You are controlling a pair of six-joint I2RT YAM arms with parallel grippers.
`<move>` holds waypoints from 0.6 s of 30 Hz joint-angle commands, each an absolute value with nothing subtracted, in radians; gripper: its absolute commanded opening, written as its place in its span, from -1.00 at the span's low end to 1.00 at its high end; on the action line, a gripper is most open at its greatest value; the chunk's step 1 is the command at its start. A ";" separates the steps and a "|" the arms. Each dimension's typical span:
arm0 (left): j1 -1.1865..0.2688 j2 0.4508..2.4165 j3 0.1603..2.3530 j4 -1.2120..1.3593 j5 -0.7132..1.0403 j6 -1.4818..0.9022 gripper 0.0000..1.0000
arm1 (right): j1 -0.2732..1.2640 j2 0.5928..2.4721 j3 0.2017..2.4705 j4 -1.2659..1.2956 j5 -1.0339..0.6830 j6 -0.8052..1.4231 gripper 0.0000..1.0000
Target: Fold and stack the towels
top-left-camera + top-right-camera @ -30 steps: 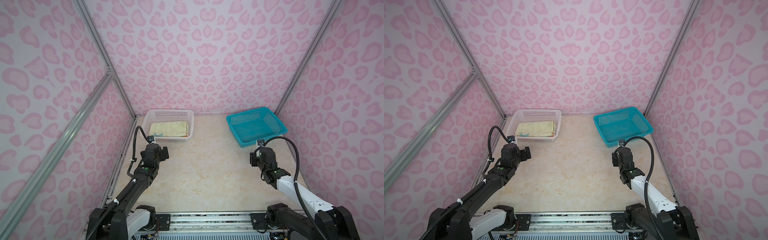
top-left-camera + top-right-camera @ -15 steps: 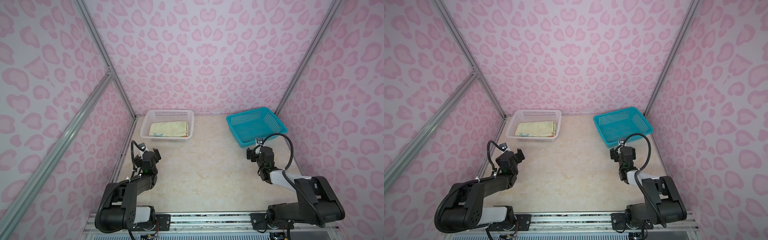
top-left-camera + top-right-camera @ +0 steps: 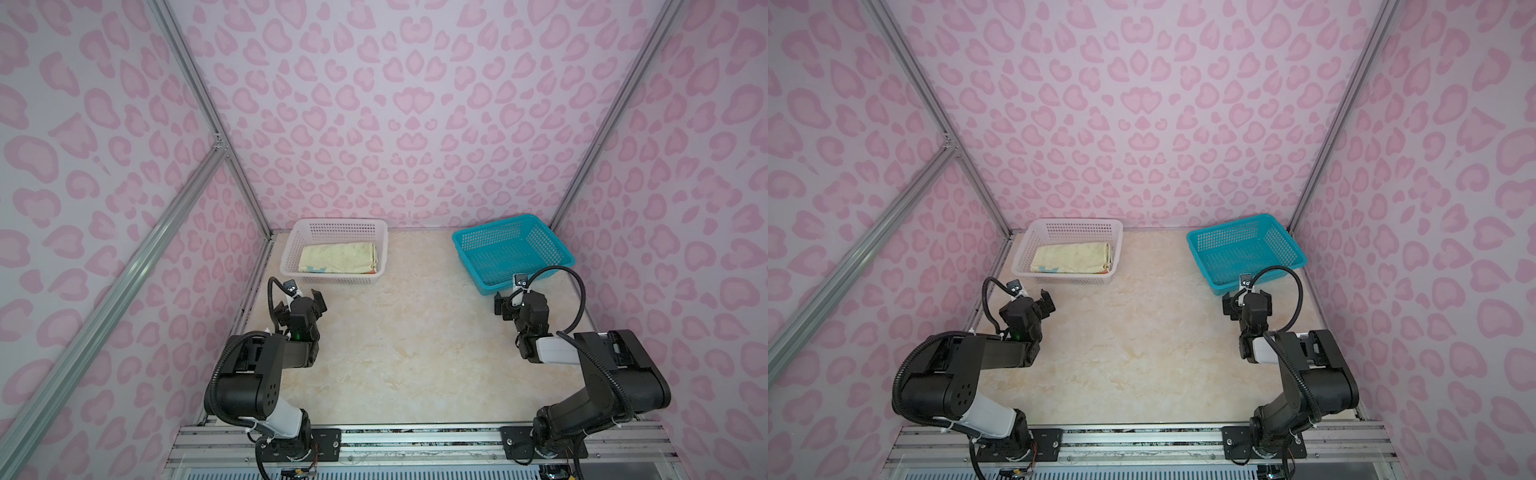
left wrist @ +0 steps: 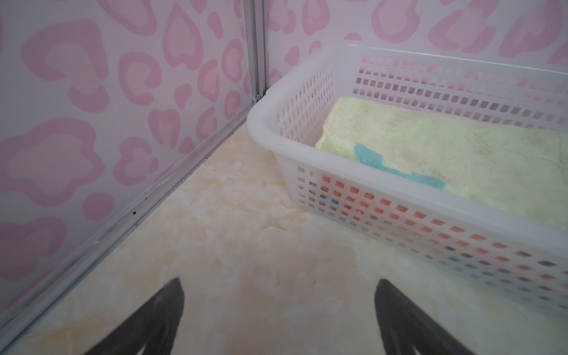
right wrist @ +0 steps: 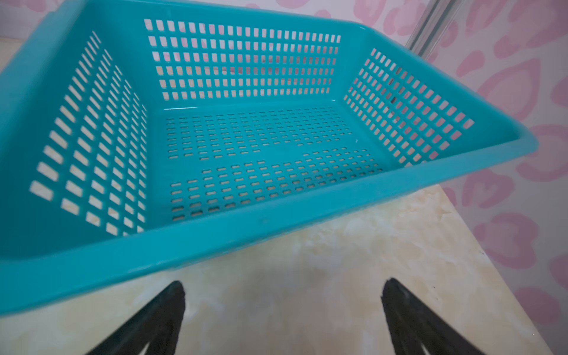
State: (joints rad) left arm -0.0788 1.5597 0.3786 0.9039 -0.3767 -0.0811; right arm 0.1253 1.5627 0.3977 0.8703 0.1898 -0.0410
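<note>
My left gripper (image 4: pixel 278 295) and right gripper (image 5: pixel 282 295) both gape wide, holding nothing, over open bench (image 3: pixel 407 340). Left faces the white basket (image 3: pixel 332 279) by the wall corner. The folded towels (image 3: pixel 338 257) lie stacked inside, pale-yellow on top. The lower ones show only through slots, so I can't count them. Right faces the teal basket (image 5: pixel 264 229). Two baskets.

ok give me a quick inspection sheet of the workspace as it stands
surface: marbled beige table, bare between the baskets
job's things: folded towels stacked in the white basket, pale yellow on top, orange showing below; teal basket holds nothing
clutter: nothing seen
grippers: left gripper open, empty, near the white basket; right gripper open, empty, near the teal basket
cables: left cable and right cable, black, loop above the wrists
surroundings: pink heart-print walls, aluminium frame posts
</note>
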 commanded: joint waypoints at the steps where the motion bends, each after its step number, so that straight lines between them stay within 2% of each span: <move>1: -0.078 1.561 0.388 0.912 -0.385 -0.083 0.96 | 0.126 1.561 0.395 0.884 0.183 -0.028 1.00; 18: -0.067 1.561 0.400 0.886 -0.359 -0.087 0.96 | 0.129 1.568 0.388 0.911 0.186 -0.032 1.00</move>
